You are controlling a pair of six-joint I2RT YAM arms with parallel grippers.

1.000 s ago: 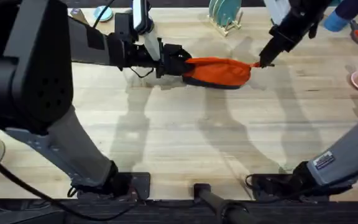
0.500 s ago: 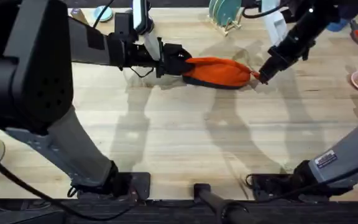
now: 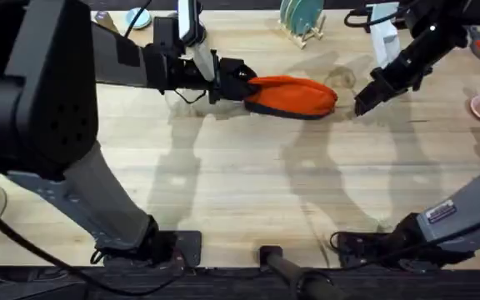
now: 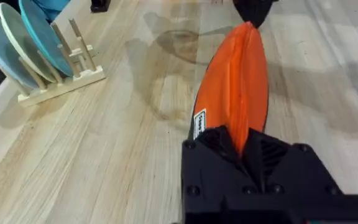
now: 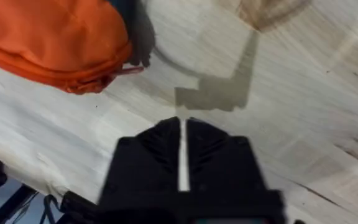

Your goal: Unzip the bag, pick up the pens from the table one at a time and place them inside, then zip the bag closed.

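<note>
Orange pencil pouch (image 3: 292, 95) lies on its side on the far middle of the light wood table (image 3: 240, 192), long axis running left-right, dark navy base along its near edge; zipper seam runs along the top ridge in the left wrist view (image 4: 238, 87), and it looks zipped shut; small white label (image 4: 199, 124) on the pouch end nearest the left gripper.

Left gripper (image 3: 233, 81) reaches in from the left; its black fingers (image 4: 213, 146) are clamped on the left end of the pouch, fabric pinched between them.

Right gripper (image 3: 365, 103) sits just beside the pouch's right end, apart from it, above bare table; its fingers (image 5: 160, 146) are drawn nearly together, a thin gap between them, nothing held; thin orange pull tab (image 5: 126, 70) juts from the pouch end, free of the fingers.

Wooden rack of teal plates (image 3: 300, 18) stands at the far edge behind the pouch.
</note>
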